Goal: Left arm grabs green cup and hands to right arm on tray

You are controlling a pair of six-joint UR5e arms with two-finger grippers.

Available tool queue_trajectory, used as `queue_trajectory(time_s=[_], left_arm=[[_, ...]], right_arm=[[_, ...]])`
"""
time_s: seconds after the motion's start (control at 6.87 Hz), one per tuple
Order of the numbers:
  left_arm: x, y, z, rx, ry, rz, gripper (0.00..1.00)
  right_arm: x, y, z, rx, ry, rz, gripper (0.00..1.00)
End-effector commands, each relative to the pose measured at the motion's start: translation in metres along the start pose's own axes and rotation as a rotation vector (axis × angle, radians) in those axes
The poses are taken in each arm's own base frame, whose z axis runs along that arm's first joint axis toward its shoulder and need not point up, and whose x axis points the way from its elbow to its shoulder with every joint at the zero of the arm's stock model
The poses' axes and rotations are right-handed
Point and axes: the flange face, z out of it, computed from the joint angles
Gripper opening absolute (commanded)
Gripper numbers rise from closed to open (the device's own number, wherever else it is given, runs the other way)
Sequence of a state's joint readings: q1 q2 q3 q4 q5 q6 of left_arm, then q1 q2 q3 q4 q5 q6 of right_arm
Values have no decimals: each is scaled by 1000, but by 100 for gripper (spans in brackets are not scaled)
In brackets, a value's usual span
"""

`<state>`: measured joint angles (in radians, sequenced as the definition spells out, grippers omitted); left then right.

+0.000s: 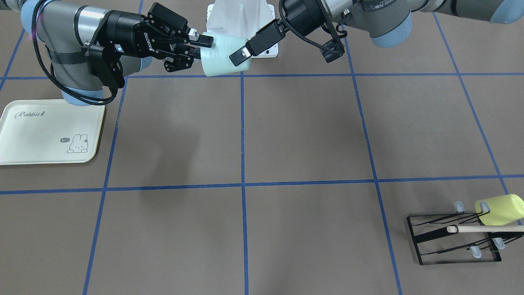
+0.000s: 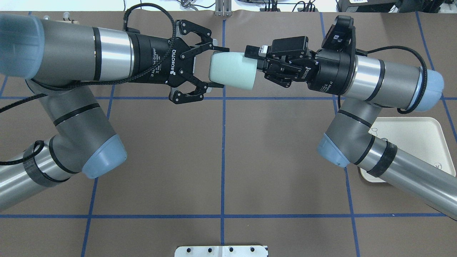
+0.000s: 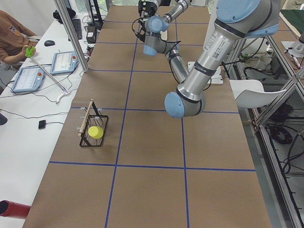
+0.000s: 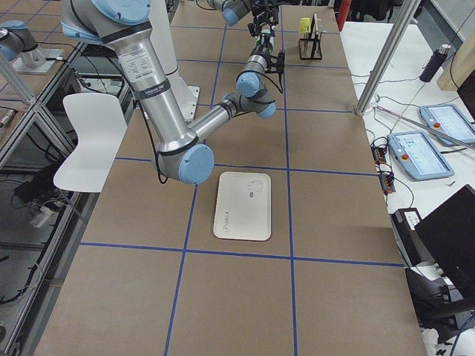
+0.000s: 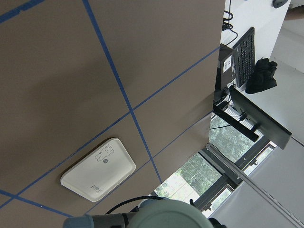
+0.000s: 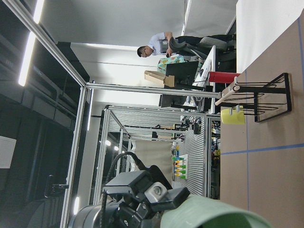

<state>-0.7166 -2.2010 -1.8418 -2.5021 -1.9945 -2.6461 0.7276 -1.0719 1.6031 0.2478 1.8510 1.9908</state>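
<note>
Cup [image 2: 232,71]: smooth pale mint plastic, tapered, handleless. It lies horizontal in the air between the two end effectors.

Right end effector [image 2: 252,57]: pinched shut on the rim wall at the wide mouth.

Left end effector [image 2: 214,67]: jaws spread wide, straddling the narrow base; contact unclear.

Tray [image 1: 45,139]: cream, rounded corners, flat on the brown surface [image 1: 286,135], well below and outboard of the right end effector.

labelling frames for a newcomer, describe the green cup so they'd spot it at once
Over the brown table, the left gripper and right gripper meet nose to nose. The green cup hangs sideways between them, rim clamped by the right one. It is pale mint; the only other cup, on the black rack, is yellow-green.
</note>
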Motion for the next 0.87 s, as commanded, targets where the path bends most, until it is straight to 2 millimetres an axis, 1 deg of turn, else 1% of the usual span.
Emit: queue_trajectory(time_s=[0.0,0.44,0.58,0.73], left_arm=[[0,0,0,0,0,2,24],[-1,-4,3,8,-4,0,24],[-1,-4,3,8,-4,0,24],[-1,-4,3,7,-4,1,24]], right_arm=[[2,0,-1,-1,5,0,37],[-1,2,0,-7,-3,0,34],[-2,1,0,-6,-3,-1,28],[0,1,-1,-3,-1,0,26]])
